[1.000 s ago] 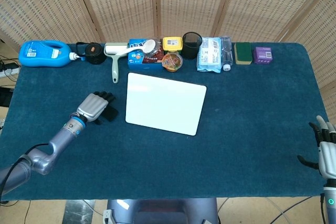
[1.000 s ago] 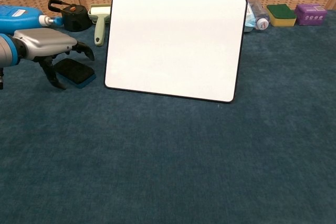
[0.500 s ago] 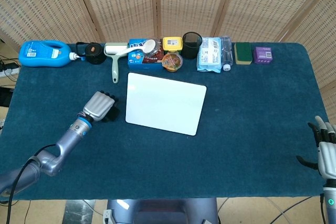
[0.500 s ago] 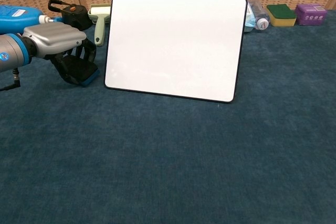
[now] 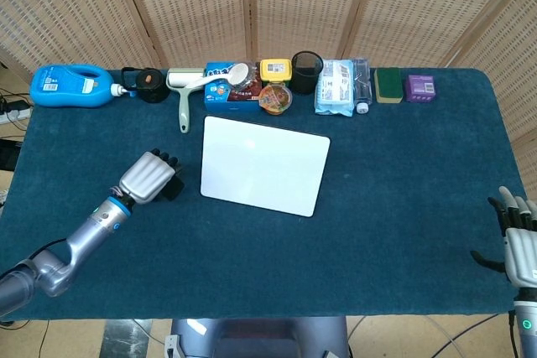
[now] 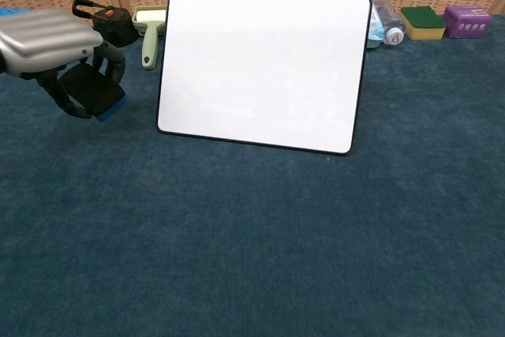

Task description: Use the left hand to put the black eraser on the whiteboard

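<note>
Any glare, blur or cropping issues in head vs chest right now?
Head view: even light, sharp, whiteboard free of glare. Chest view: left hand cropped at the frame edge, slightly soft; black eraser shadowed under it; whiteboard shows only faint sheen.

Your left hand (image 6: 49,41) now grips the black eraser (image 6: 93,89), where a second ago its fingers only hung spread over it. Half a second ago the fingers were closing round the eraser as it lay on the table (image 6: 252,234); now, in the chest view, the eraser sits higher and is tilted, apparently off the cloth. The hand itself appears higher and larger in that view, and further left. In the head view the left hand (image 5: 148,178) sits slightly lower in the frame than half a second ago, the eraser (image 5: 170,188) peeking out beneath it.
</note>
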Robot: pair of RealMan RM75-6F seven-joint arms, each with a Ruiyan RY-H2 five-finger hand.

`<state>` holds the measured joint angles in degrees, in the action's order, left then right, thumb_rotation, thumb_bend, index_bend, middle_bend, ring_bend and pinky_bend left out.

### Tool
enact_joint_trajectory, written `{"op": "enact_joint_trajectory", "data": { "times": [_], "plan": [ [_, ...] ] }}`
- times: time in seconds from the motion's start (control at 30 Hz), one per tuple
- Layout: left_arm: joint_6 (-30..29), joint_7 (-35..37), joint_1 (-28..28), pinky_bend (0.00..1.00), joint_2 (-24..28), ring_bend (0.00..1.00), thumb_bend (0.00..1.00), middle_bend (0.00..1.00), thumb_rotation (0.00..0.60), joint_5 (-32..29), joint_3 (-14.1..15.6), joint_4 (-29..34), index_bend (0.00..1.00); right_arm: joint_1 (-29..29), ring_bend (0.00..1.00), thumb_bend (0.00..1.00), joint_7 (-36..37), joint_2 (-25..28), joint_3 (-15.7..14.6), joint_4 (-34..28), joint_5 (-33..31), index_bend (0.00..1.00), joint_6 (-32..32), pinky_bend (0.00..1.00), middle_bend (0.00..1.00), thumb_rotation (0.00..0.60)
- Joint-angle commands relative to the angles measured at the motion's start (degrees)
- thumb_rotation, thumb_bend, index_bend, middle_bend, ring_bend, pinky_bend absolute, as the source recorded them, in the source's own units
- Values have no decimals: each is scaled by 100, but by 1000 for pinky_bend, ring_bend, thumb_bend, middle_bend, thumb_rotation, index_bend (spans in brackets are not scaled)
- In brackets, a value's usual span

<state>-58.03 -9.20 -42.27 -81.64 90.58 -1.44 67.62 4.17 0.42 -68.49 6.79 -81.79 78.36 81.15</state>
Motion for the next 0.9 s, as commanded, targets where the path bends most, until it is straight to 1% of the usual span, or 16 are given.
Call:
{"op": "enact_joint_trajectory", "data": {
  "times": [0.03,0.1,0.17,0.23,0.3,0.4,0.7,0.8,0.83,0.9],
  "plan": [
    [-389,-105,170,436,351,425,116,486,600,325,179,382,569,-1,33,0,9,11,-8,-18,8,124,-5,0,47,600],
    [-568,-129,209,446,425,435,115,493,600,448,204,489,581,-1,33,0,15,19,-13,-29,11,124,-10,0,47,600],
    [-888,-91,210,458,403,444,112,500,600,691,190,508,589,5,34,0,23,25,-20,-37,17,124,-23,0,47,600],
    [-1319,-19,125,465,194,447,109,501,600,1064,125,277,590,4,33,0,36,37,-23,-51,27,124,-20,0,47,600],
    [-1434,98,-84,465,-130,448,108,501,600,1268,17,-25,591,-5,33,0,73,57,-24,-73,42,124,1,0,47,600],
    [-1340,103,-319,465,-454,447,107,501,600,1300,-116,-303,591,-12,33,0,113,80,-22,-80,38,124,3,0,47,600],
    [-1019,-33,-824,465,-1059,447,104,501,600,1201,-418,-635,590,2,33,0,188,94,-9,-48,-14,124,-60,0,47,600],
    [-846,-147,-1084,465,-1388,447,103,501,600,1139,-553,-837,590,14,33,0,198,87,-17,-31,-18,124,-95,0,47,600],
    [-767,-277,-1259,465,-1570,448,101,501,600,1154,-638,-965,590,13,33,0,222,90,-8,-22,-43,124,-106,0,47,600],
    [-717,-327,-1352,465,-1714,448,101,501,600,1097,-690,-1090,590,15,33,0,245,95,-2,-7,-61,124,-121,0,47,600]
  ]
}}
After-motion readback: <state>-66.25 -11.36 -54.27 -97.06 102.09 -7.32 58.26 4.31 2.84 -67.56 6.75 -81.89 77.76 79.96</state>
